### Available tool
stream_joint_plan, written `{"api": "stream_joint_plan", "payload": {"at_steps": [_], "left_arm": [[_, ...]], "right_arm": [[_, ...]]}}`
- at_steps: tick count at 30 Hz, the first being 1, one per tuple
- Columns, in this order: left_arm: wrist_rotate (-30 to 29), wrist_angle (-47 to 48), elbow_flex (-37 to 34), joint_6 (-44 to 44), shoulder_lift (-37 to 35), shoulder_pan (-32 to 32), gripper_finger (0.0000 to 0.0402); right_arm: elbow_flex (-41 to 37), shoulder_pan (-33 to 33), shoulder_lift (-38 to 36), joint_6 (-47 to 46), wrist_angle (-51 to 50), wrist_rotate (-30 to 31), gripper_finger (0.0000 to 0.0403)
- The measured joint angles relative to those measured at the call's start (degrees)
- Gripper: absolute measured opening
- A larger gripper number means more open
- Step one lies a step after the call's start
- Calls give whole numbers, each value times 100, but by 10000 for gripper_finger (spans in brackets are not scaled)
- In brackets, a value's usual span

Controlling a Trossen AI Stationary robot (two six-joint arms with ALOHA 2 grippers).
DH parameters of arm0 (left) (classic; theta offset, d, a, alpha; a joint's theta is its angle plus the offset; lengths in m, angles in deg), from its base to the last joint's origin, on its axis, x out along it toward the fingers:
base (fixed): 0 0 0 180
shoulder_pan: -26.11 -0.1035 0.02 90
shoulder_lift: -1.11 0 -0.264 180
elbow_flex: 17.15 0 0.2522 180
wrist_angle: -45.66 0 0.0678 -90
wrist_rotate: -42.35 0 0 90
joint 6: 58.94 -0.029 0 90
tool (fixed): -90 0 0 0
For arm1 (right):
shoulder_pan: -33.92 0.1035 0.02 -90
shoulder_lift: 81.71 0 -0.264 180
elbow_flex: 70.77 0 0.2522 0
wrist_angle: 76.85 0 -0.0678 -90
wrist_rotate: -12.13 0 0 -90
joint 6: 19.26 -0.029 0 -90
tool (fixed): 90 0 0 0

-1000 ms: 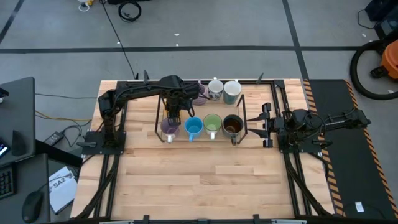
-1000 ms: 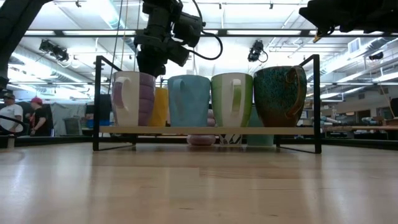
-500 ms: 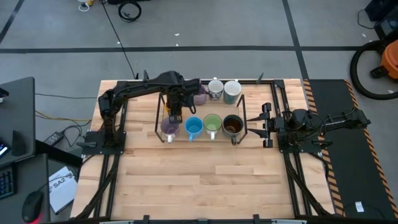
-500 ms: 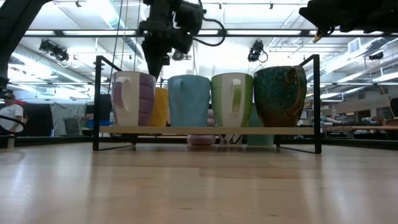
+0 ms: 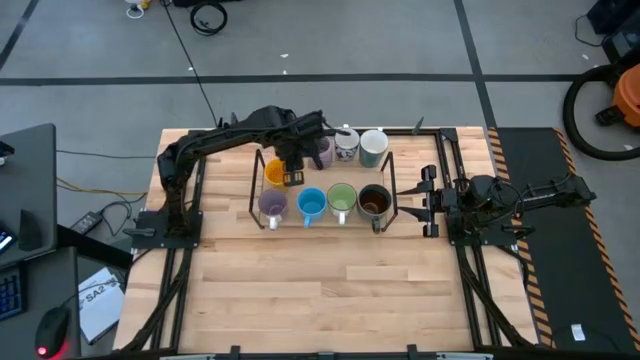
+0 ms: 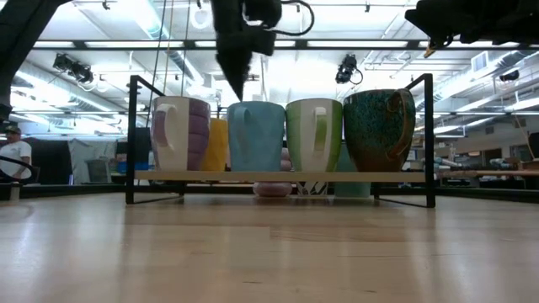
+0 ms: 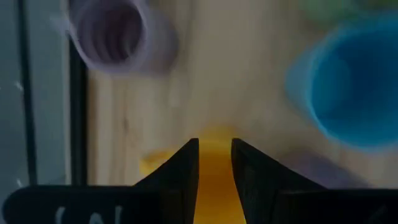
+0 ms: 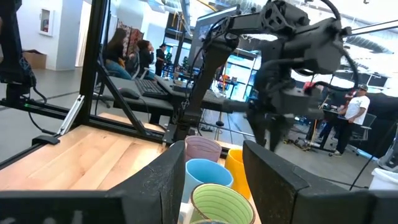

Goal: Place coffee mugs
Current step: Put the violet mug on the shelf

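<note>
A black wire rack (image 5: 252, 195) holds a near row of mugs: lavender (image 5: 272, 205), blue (image 5: 311, 204), light green (image 5: 342, 200) and dark brown-black (image 5: 374, 202). The orange mug (image 5: 276, 172) stands upright on the rack's board behind the lavender one. On the table beyond the rack stand a second lavender mug (image 5: 322, 152), a white patterned mug (image 5: 346, 145) and a pale grey-white mug (image 5: 373, 147). My left gripper (image 6: 235, 94) hangs pointing down above the rack, beside the orange mug (image 7: 214, 180), with a narrow gap between its fingers. My right gripper (image 5: 422, 201) waits open, right of the rack.
The rack's upright wire ends (image 6: 130, 135) stand on either side of the mugs. Bare wooden table (image 5: 330, 290) lies near the rack. The arms' black frames run along both table sides. People stand in the room beyond the table (image 6: 13, 156).
My left gripper has risen from behind the lavender mug and moved toward the table's right and far edge. The orange mug, earlier covered by it in the high view, now shows in the rack's back row. The mugs have kept still.
</note>
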State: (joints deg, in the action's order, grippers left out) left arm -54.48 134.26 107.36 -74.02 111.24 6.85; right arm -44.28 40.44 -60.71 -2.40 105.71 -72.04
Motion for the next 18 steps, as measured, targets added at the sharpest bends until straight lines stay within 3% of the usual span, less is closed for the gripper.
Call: {"api": "stream_joint_plan", "payload": {"at_steps": [5, 18], "left_arm": [[5, -1145, -361, -302, 7, -163, 101], [25, -3022, -1248, -1053, 13, -528, 101]], "right_arm": [[0, 0, 0, -13, 13, -72, 166], [0, 0, 0, -13, 35, -101, 166]]}}
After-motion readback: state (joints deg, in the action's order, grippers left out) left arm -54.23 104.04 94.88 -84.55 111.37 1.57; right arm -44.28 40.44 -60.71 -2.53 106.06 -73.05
